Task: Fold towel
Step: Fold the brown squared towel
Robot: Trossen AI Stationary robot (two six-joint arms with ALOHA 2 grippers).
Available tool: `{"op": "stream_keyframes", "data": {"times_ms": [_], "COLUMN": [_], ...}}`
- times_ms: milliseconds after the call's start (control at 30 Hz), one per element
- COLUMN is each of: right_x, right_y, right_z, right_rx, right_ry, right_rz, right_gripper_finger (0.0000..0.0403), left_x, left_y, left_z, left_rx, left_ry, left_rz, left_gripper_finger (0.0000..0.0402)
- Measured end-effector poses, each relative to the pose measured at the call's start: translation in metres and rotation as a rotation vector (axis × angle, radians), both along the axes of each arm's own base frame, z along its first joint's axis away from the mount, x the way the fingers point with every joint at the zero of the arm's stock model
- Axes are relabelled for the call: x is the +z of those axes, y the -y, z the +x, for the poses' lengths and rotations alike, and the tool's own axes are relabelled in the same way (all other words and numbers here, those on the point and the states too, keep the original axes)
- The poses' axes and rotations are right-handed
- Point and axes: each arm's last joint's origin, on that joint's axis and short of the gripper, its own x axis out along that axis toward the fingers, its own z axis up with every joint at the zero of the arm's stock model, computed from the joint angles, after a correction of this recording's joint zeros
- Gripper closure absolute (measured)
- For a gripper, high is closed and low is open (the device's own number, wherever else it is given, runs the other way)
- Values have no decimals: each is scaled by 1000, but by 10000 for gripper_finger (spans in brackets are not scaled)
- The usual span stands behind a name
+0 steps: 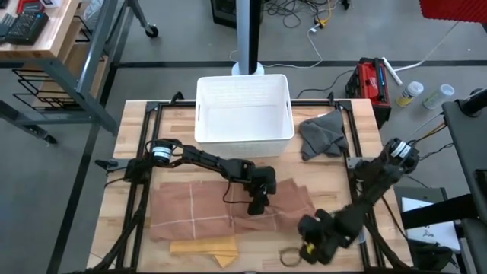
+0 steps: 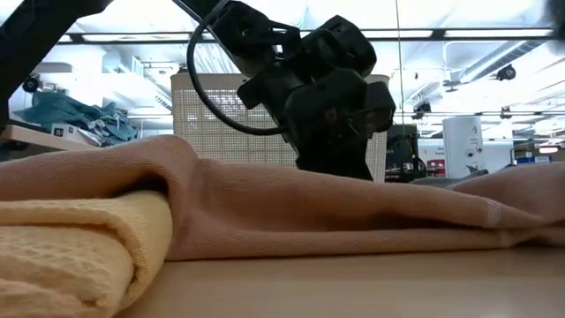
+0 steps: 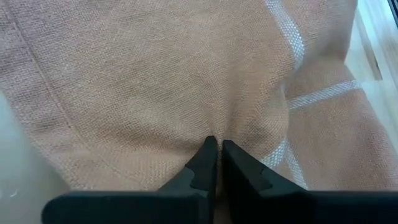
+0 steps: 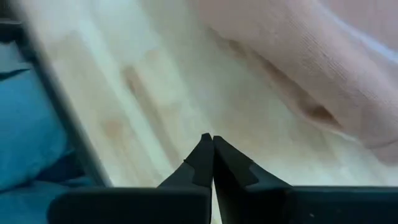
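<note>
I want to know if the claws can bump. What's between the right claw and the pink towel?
Only bare wooden table. The right wrist view shows the shut right claw over it, with the pink towel farther on.

Grey concrete floor [image 1: 183, 38] around wooden table [image 1: 129, 137]. Wooden workbench [image 1: 38, 34] beyond table's far-left corner. Red case [image 1: 370, 78] beside far-right corner. Ceiling strip lights [image 2: 459, 35] overhead.

A dark left gripper [image 2: 331, 163] presses into the pink towel [image 2: 291, 212]; yellow cloth [image 2: 71, 247] lies nearest.
</note>
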Motion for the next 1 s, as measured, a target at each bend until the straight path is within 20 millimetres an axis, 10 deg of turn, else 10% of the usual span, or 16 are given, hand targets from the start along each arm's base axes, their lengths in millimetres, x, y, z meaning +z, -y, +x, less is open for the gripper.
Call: {"op": "stream_keyframes", "data": {"times_ms": [300,700,1000], "right_x": [37,6,-14], "right_y": [-10,12,9], "right_z": [-28,-40,-39], "right_rx": [-164,-314,-292], "right_ry": [137,-59,-23], "right_rz": [-255,-276,-169], "right_gripper_finger": [403,403,403], "left_x": [15,48,19], "left_y": [11,29,24], "left_z": [7,28,19], "left_rx": [-46,-118,-35], "left_ry": [40,344,229], "left_rz": [-28,-5,120], "left_gripper_finger": [385,389,398]}}
